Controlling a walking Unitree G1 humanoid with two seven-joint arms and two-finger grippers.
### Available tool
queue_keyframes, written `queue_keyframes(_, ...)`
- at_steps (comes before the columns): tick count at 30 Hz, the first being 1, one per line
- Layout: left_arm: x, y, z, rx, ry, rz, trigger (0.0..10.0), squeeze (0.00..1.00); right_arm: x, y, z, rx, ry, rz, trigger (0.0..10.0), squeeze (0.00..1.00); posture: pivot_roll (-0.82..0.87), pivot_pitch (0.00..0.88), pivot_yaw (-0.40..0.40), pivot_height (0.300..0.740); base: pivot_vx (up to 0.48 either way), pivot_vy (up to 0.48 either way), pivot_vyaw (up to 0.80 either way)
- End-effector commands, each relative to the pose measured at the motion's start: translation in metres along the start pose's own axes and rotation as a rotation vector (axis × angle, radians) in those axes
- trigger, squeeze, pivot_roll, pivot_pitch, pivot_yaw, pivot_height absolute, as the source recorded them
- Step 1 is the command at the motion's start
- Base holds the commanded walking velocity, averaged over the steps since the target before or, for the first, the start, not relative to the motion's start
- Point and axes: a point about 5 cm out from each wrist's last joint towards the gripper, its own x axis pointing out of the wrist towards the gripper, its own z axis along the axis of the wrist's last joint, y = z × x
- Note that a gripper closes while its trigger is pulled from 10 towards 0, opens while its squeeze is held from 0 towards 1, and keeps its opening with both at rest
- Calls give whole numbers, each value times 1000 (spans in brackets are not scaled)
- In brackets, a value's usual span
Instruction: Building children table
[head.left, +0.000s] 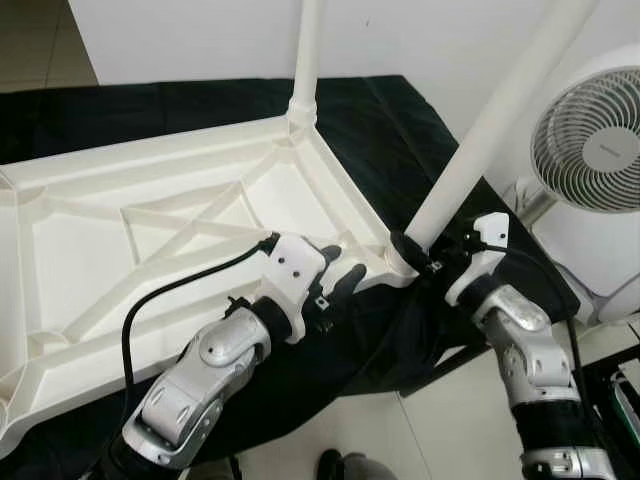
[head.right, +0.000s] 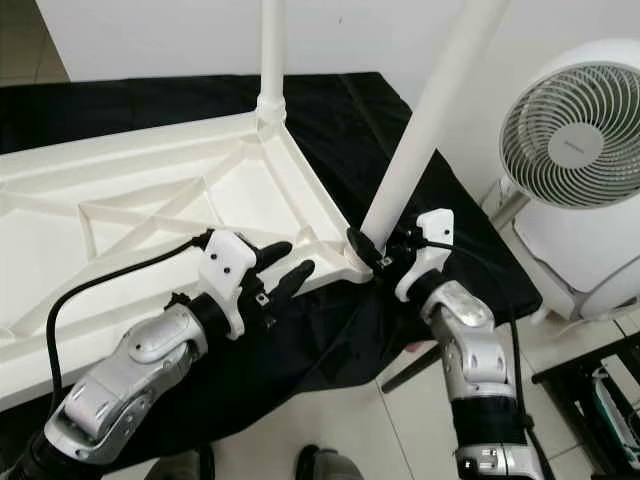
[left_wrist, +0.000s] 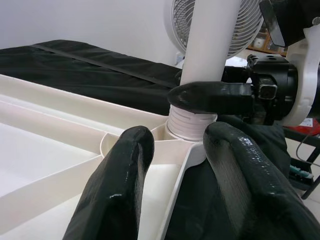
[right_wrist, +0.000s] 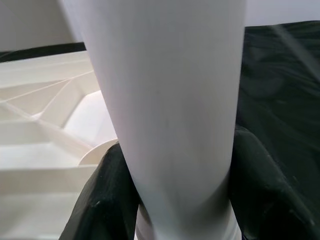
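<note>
**Upturned tabletop on a cloth, legs at two corners**

Tabletop (head.left: 150, 240) lying underside up on the cloth (head.left: 400, 130). One leg (head.left: 306, 55) upright in the far corner; another leg (head.left: 500, 115) in the near right corner, leaning right. Right gripper (head.left: 412, 252) round that leg's base. Left gripper (head.left: 340, 285) just left of it, over the near edge. Fan (head.left: 590, 150) on the floor, right of the cloth.

White tabletop (head.left: 150, 230) and leg (head.left: 480, 140), plain black cloth (head.left: 400, 110), seemingly white fan (head.left: 590, 140).
</note>
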Motion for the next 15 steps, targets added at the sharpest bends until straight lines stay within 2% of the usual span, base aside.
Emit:
queue_keyframes(1,0,-12,-1,0,9,-164,10000,0,-2,5,-2,22,9,-50,10000,0,56,137,-80,740,0,0,0)
queue_keyframes(3,1,-11,-1,0,9,-165,10000,0,-2,13,-3,11,19,-150,10000,0,54,135,-80,740,0,0,0)
queue_keyframes(4,1,-11,-1,0,9,-165,10000,0,-2,13,-3,11,19,-150,10000,0,54,135,-80,740,0,0,0)
queue_keyframes(5,1,-11,-1,-2,9,-165,10000,0,-2,17,-3,22,15,-218,10000,0,52,131,-81,740,0,0,0)
queue_keyframes(6,1,-11,-1,-2,9,-165,10000,0,-2,17,-3,22,15,-218,10000,0,52,131,-81,740,0,0,0)
queue_keyframes(9,2,-11,-1,-7,9,-166,10000,0,-4,30,-2,25,29,-450,10000,0,49,125,-81,740,0,0,0)
queue_keyframes(10,2,-11,-1,-7,9,-166,10000,0,-4,30,-2,25,29,-450,10000,0,49,125,-81,740,0,0,0)
queue_keyframes(13,1,-12,-2,-12,9,-168,10000,0,-3,43,-1,26,47,-554,10000,0,48,120,-82,740,0,0,0)
queue_keyframes(15,2,-12,-2,-12,10,-169,10000,0,1,52,-2,75,48,-538,10000,0,53,113,-85,740,0,0,0)
